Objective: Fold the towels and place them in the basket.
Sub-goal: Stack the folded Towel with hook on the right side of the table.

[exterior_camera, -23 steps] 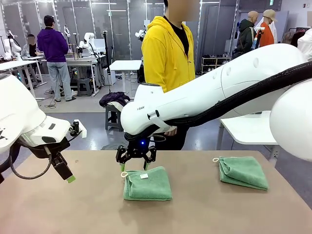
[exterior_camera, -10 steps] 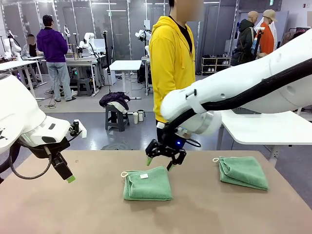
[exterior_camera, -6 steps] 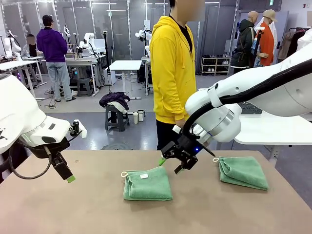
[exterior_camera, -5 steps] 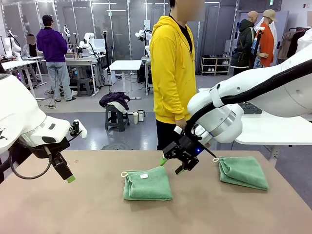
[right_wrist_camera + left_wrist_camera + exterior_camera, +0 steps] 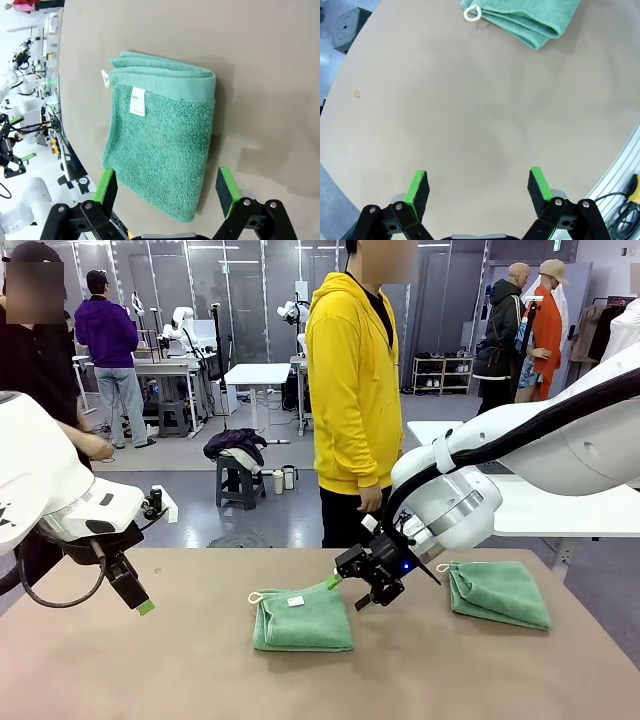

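Two folded mint-green towels lie on the brown table (image 5: 180, 670): one in the middle (image 5: 302, 617) with a white tag and cord loop, one at the right (image 5: 498, 592). My right gripper (image 5: 347, 593) hangs open just above the middle towel's far right corner. In the right wrist view that towel (image 5: 160, 135) lies below the open gripper (image 5: 167, 187), its near corner between the green pads. My left gripper (image 5: 140, 602) hovers open over bare table at the left; in the left wrist view it (image 5: 479, 187) stands open, with the towel (image 5: 530, 17) far ahead. The basket is out of view.
A person in a yellow hoodie (image 5: 355, 390) stands at the table's far side, hands down. Another person in dark clothes (image 5: 40, 350) stands at the left edge behind my left arm. The table's curved edge (image 5: 340, 165) shows in the left wrist view.
My right gripper has swung from the middle towel's far edge to its right corner and come lower. A person in dark clothes has come into view at the left. The left arm is still.
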You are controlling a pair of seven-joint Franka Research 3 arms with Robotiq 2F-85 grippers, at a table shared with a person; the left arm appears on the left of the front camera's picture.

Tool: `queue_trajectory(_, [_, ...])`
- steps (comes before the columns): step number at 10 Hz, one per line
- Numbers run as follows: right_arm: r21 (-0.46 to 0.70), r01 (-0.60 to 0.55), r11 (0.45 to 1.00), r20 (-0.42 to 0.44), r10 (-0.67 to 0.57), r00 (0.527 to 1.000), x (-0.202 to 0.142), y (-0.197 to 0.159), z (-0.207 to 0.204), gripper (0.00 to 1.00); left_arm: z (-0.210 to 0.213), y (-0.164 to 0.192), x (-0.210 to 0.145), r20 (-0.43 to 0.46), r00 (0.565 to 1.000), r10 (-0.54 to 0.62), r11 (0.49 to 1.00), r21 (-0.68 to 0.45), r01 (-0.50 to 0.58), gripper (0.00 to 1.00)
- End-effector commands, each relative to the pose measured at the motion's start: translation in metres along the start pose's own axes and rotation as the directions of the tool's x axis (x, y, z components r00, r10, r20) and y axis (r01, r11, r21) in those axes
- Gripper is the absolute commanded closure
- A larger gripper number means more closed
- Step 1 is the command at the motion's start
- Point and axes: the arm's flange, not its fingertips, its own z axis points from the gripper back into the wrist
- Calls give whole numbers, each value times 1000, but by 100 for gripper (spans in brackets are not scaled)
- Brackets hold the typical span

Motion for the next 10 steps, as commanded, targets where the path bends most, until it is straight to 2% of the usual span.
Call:
queue_trajectory(1, [34, 0, 999, 35, -1, 999, 3, -2, -11, 0, -1, -2, 1, -5, 1000, 15, 1000, 5, -15, 0])
queue_trajectory(7, [64, 17, 998, -7, -16, 1000, 2, -2, -36, 0, -1, -2, 1, -5, 1000, 15, 1000, 5, -15, 0])
queue_trajectory(8, [74, 28, 997, -3, -28, 1000, 2, -2, -40, 8, -1, -2, 1, -5, 1000, 15, 1000, 5, -15, 0])
queue_trajectory(9, [52, 37, 998, 19, -38, 999, 3, -3, -42, 50, -1, -2, 1, -5, 1000, 15, 1000, 5, -15, 0])
queue_trajectory(10, [64, 42, 997, 19, -44, 999, 3, -4, -43, 68, -1, -2, 1, -5, 1000, 15, 1000, 5, -15, 0])
